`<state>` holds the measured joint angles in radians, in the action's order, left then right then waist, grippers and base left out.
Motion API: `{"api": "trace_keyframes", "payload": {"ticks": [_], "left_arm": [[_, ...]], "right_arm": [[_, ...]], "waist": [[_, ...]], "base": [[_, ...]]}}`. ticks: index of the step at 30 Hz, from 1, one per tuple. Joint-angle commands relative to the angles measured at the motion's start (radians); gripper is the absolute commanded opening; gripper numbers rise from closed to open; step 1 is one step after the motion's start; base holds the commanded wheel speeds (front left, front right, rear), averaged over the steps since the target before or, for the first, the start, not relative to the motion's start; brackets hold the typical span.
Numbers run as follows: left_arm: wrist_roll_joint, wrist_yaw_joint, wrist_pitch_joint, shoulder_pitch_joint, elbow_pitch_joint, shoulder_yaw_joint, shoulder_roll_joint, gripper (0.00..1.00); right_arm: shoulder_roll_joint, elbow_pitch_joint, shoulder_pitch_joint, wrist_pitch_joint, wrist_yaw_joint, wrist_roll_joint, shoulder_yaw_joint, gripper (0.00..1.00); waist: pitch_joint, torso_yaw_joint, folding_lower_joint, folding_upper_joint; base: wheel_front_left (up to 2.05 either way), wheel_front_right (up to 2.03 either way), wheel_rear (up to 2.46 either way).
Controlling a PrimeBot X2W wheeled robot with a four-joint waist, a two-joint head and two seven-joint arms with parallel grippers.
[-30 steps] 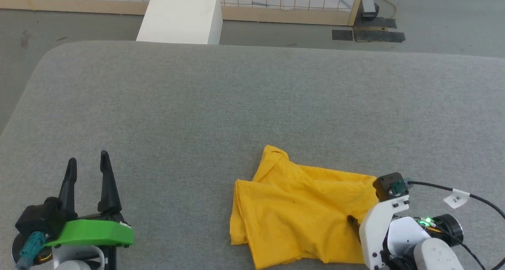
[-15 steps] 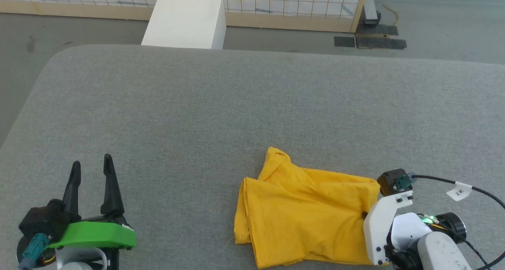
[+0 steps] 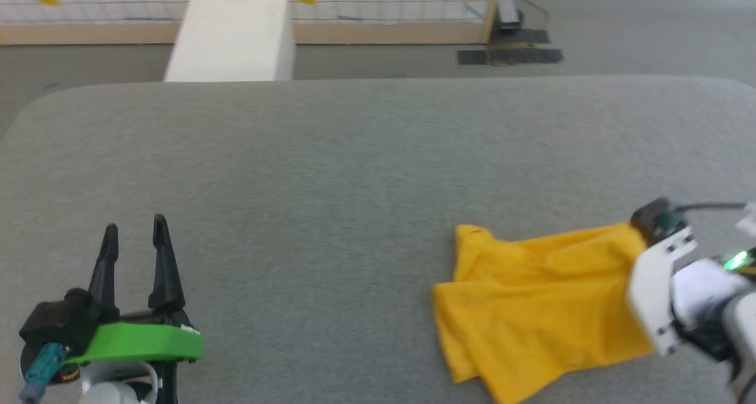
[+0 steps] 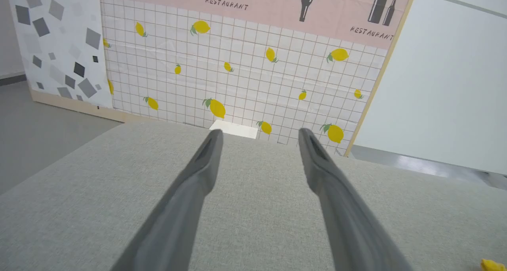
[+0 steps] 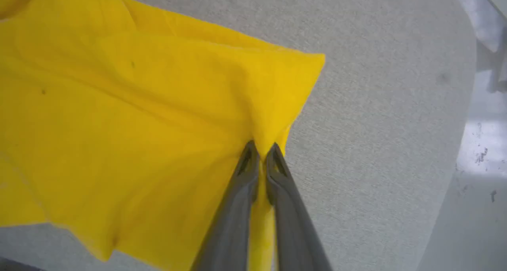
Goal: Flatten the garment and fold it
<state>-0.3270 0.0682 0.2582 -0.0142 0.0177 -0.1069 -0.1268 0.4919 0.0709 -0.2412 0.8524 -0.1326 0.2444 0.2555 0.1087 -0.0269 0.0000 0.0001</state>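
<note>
The light is bright and even all round. Shadows are faint, just a soft dark edge under the shirt [image 5: 119, 124] at 7 o'clock in the right wrist view. There the floor [image 5: 483, 144] glares white at 3 o'clock. The head view is smeared throughout, worst on the right arm [image 3: 655, 286] at 4 o'clock. In the left wrist view the fingers [image 4: 190, 199] go soft toward 6 o'clock, and the wall [image 4: 237, 77] lines bow.

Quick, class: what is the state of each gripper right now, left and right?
Left gripper: open, holding nothing.
Right gripper: closed, pinching a fold of the yellow garment.
</note>
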Motion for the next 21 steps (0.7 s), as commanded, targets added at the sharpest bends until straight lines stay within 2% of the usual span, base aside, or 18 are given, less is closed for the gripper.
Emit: {"api": "trace_keyframes", "payload": {"ticks": [1, 2, 3, 8, 15, 21], "left_arm": [[0.004, 0.004, 0.004, -0.030, 0.010, 0.002, -0.008, 1.00], [0.005, 0.005, 0.002, -0.054, 0.025, 0.004, -0.016, 1.00], [0.007, 0.003, 0.000, -0.066, 0.035, 0.004, -0.022, 1.00], [0.020, 0.003, -0.036, -0.127, 0.089, 0.002, -0.065, 1.00], [0.033, 0.000, -0.098, -0.179, 0.180, -0.005, -0.118, 1.00], [0.034, -0.012, -0.143, -0.189, 0.248, -0.031, -0.154, 1.00]], "right_arm": [[0.039, -0.008, -0.039, 0.005, 0.002, 0.015, 0.005, 0.00], [0.085, 0.001, -0.080, 0.011, 0.002, 0.020, -0.003, 0.00], [0.101, 0.007, -0.100, 0.008, 0.002, 0.020, -0.008, 0.00], [0.123, 0.086, -0.194, -0.032, 0.002, 0.004, -0.096, 0.00], [0.127, 0.222, -0.285, -0.111, 0.002, -0.073, -0.255, 0.00], [0.096, 0.308, -0.367, -0.178, 0.002, -0.161, -0.441, 0.00]], "waist": [[0.136, -0.172, 0.0000, -0.0001], [0.186, -0.219, 0.0000, -0.0001], [0.212, -0.238, 0.0000, -0.0001], [0.339, -0.302, 0.0000, -0.0001], [0.473, -0.304, 0.0000, -0.0001], [0.555, -0.282, 0.0000, -0.0001]], "base": [[0.00, 0.00, 0.00], [0.00, 0.00, 0.00], [0.00, 0.00, 0.00], [0.00, 0.00, 0.00], [0.00, 0.00, 0.00], [0.00, 0.00, 0.00]]}}
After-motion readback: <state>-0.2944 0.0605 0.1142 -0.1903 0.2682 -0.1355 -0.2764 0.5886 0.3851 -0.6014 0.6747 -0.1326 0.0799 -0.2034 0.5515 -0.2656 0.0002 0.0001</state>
